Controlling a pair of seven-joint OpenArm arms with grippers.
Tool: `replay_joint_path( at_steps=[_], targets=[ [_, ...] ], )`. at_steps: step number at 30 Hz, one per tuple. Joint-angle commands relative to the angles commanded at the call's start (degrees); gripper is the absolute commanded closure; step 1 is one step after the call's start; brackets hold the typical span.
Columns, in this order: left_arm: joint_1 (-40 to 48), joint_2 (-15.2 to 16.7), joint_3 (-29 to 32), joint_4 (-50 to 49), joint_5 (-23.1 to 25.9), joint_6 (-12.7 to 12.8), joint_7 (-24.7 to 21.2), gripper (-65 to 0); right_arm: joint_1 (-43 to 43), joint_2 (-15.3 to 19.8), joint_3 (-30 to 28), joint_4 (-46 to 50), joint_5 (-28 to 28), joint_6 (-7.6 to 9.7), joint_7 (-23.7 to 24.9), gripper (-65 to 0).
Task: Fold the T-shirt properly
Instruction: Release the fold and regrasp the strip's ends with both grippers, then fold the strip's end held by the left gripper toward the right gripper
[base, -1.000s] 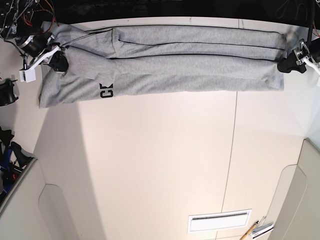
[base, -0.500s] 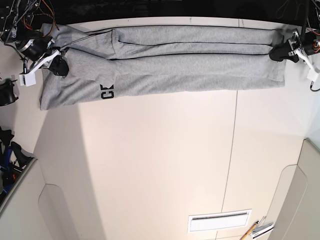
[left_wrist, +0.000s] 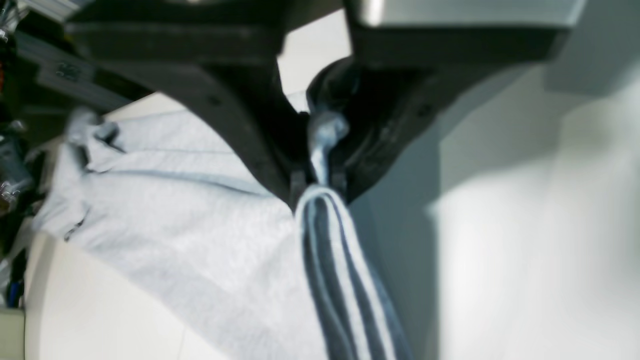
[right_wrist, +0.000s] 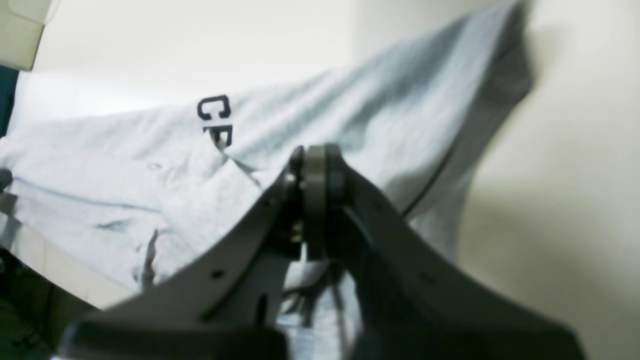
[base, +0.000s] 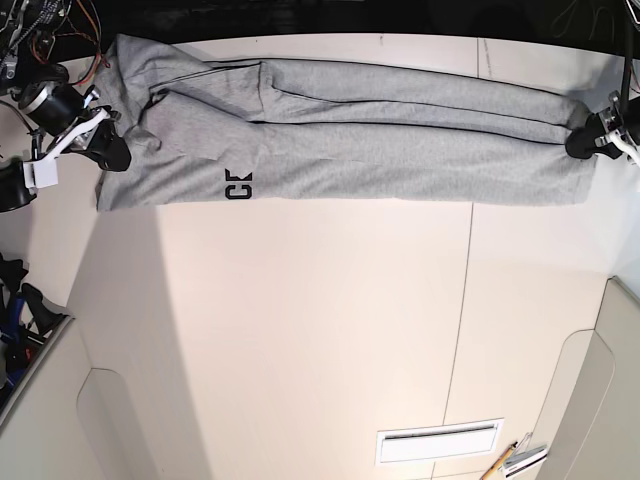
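Because the grey T-shirt looks soft and limp, the left gripper pinches an end hem; the right gripper is shut over the shirt, holding nothing.

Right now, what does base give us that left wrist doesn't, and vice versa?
Base only: the whole T-shirt between both arms, the right gripper at its far end, the black lettering, and the table below the shirt.

Left wrist only: a close look at the left gripper pinching a bunched fold of grey fabric, blurred.

Both: the grey T-shirt, the pale table and the left gripper shut on the shirt's end.
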Motion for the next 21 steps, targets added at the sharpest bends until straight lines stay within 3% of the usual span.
replay_joint_path(
  at_steps=[1, 4, 6, 9, 12, 14, 17, 18, 21],
  targets=[
    [-0.63, -0.92, 0.0, 0.5, 0.13, 0.0, 0.04, 0.0, 0.0, 0.0, 0.02, 0.63, -0.02, 0.0, 0.0, 0.0],
    [-0.59, -2.95, 0.0, 6.03, -0.02, 0.0, 0.35, 0.0, 0.02, 0.0, 0.09, 1.29, -0.07, 0.02, 0.02, -10.3],
    [0.48, -2.93, 0.02, 12.79, -0.28, 0.0, 0.76, 0.0, 0.02, 0.0, 0.09, 1.29, -0.35, 0.0, 0.07, -10.5],
    [3.72, -2.03, 1.7, 24.61, -1.33, 0.0, 0.74, 0.0, 0.0, 0.0, 0.11, 1.29, -1.14, 0.0, 0.04, -10.5],
    [5.25, 1.29, 6.36, 33.57, -1.09, 0.0, 0.66, 0.0, 0.02, 0.0, 0.11, 1.29, -1.14, 0.0, 0.04, -10.5],
    [5.05, 3.91, 11.89, 36.41, 2.21, 0.0, -1.66, 0.0, 0.0, 0.0, 0.11, 1.29, -1.11, 0.0, 0.02, -10.7],
    [4.37, 7.61, 21.59, 36.65, 12.13, 0.0, -8.61, 0.0, -0.02, 0.0, 0.28, 1.29, -1.07, 0.0, -0.2, -13.3],
    [4.04, 8.5, 24.65, 36.46, 15.45, 0.0, -10.86, -0.2, -0.02, 0.0, 0.57, 1.29, -1.03, -0.02, -0.2, -17.7],
    [2.67, 10.23, 32.3, 36.41, 21.97, 0.0, -14.78, -10.5, -0.2, 0.0, 1.99, 1.27, -0.9, 0.0, -0.98, -34.2]
  ],
)
